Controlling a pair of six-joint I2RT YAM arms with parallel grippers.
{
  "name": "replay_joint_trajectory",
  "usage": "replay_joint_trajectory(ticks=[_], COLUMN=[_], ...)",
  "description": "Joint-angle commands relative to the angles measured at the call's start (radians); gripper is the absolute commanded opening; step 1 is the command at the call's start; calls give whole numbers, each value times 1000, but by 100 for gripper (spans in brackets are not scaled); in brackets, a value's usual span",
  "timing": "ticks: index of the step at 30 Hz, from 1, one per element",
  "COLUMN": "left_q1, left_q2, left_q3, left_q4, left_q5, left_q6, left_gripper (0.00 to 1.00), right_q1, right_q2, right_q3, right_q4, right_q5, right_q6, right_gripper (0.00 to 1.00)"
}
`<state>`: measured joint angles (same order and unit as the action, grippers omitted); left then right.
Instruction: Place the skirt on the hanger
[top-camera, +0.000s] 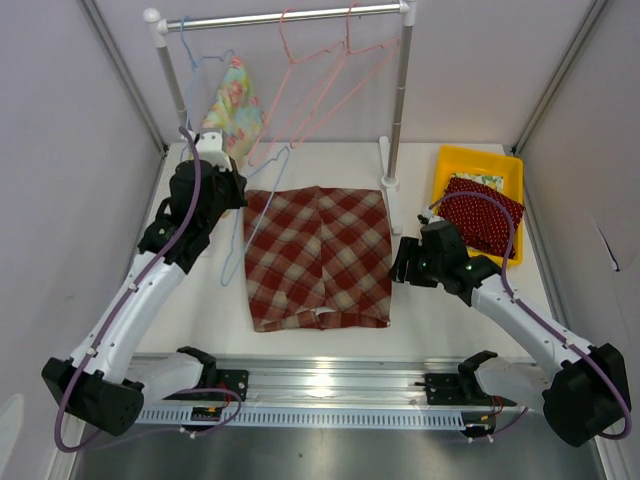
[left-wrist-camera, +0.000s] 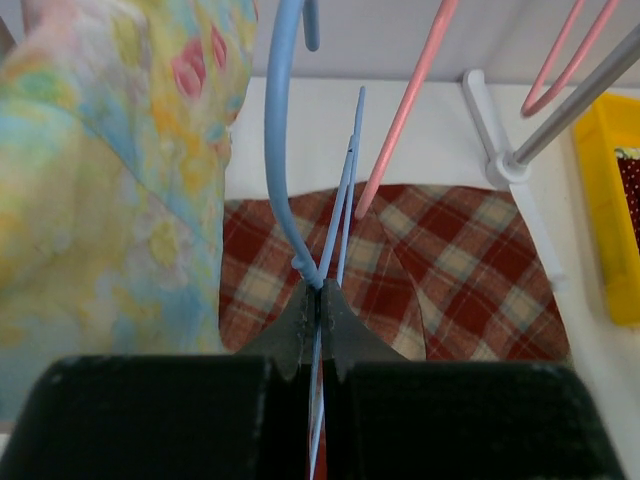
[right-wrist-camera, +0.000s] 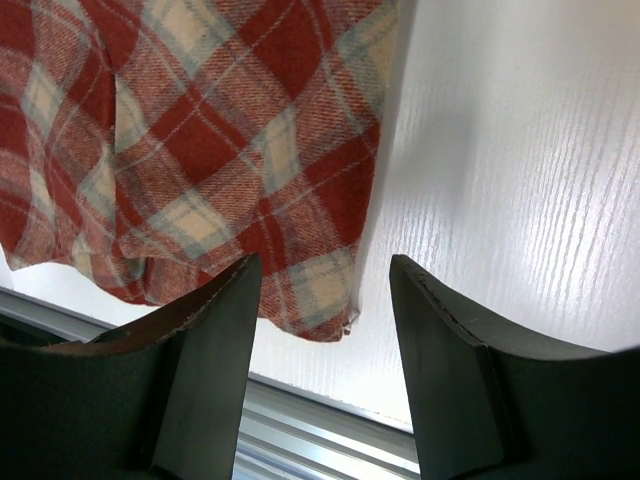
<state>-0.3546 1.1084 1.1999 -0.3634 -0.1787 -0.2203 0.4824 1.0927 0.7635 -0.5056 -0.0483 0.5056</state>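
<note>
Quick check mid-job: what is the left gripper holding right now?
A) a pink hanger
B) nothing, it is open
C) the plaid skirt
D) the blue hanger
D: in the left wrist view, the left gripper is shut on the wire of the blue hanger, while the plaid skirt lies flat beyond it, not gripped.

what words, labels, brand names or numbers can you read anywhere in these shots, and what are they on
No text can be read in any view.
The plaid skirt, floral garment, blue hanger and yellow bin show patterns or plain colour only, no lettering.
Any marking on the rail at the near edge is too small to make out.
</note>
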Motion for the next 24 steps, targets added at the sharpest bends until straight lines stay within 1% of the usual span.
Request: replay_joint_trajectory(ticks=[1, 9, 11, 13, 14, 15, 17, 19, 21, 24], left_q1=[5, -10, -44, -104, -130, -183, -230, -279, -326, -375], left_q2=[-47, -195, -246, -280, -288, -294, -309, -317, -309, -242], left_q3=[-58, -276, -347, -393, -416, -439, -471, -506, -543, -540], left_q4=[50, 95, 125, 150, 155, 161, 172, 205, 242, 279], left_q5=[25, 137, 171, 198, 193, 186, 185, 227, 275, 360], left_q6=[-43, -135, -166, -183, -197, -201, -214, -226, -223, -183], left_gripper=[0, 0, 0, 0, 0, 0, 0, 0, 0, 0], right_q1=[-4, -4, -1, 4, 7, 18, 28, 47, 59, 103], right_q2=[-8, -66, -79, -100, -108, -122, -132, -149, -155, -162], right_q3=[49, 71, 88, 102, 117, 125, 148, 160, 175, 184], right_q4=[-8, -68, -85, -114, -135, -148, -181, -200, -224, -243], right_q5=[5, 11, -1, -8, -7, -5, 7, 8, 16, 44], right_q6=[-30, -44, -47, -53, -55, -56, -61, -64, -62, -52], right_gripper=[60, 60, 60, 59, 59, 59, 59, 59, 59, 59])
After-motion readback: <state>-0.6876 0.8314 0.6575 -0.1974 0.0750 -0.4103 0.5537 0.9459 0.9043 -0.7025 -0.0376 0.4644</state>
